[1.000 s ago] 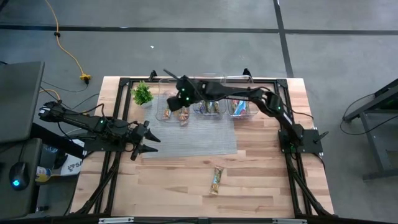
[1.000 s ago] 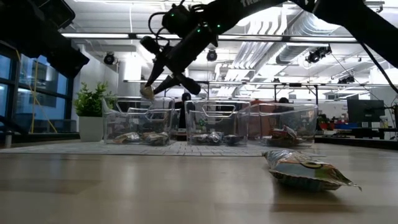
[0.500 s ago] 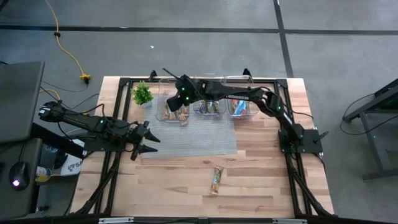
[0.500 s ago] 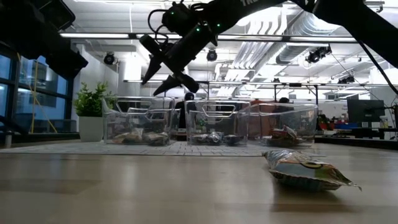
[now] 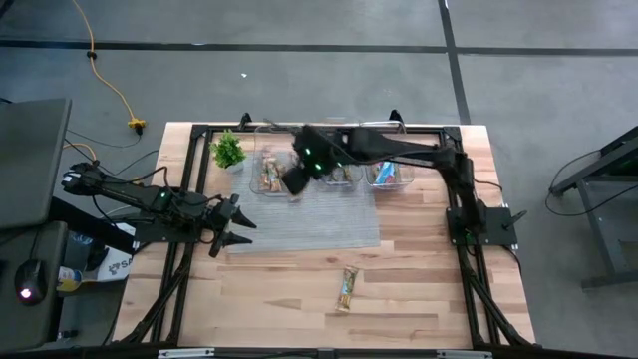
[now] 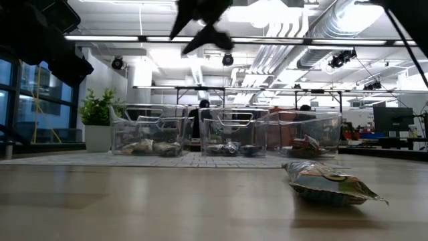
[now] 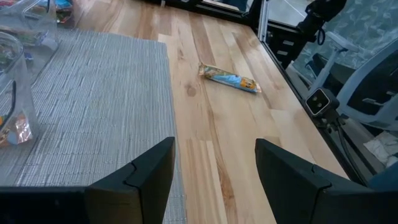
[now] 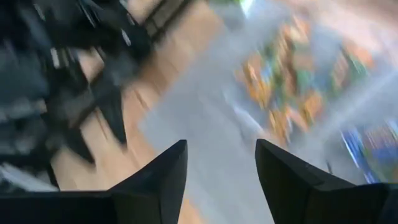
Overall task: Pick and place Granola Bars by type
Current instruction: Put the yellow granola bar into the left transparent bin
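Grey woven mat [image 5: 299, 214] as landmark. Left hand [image 5: 231, 227] at mat's left edge, fingers parted, empty, waiting. Right hand [image 5: 296, 179] above mat's far edge, fingers apart, nothing held. Bins [image 5: 329, 165] on mat's far part hold sorted Granola Bars [image 5: 269, 181]. One stray bar [image 5: 346, 289] on wooden tabletop [image 5: 419, 269] nearside of mat, unsorted. Concrete floor, open workshop around.

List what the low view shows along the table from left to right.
Green plant → left clear bin → middle clear bin → right clear bin → lone granola bar lying nearer the camera on the wood.
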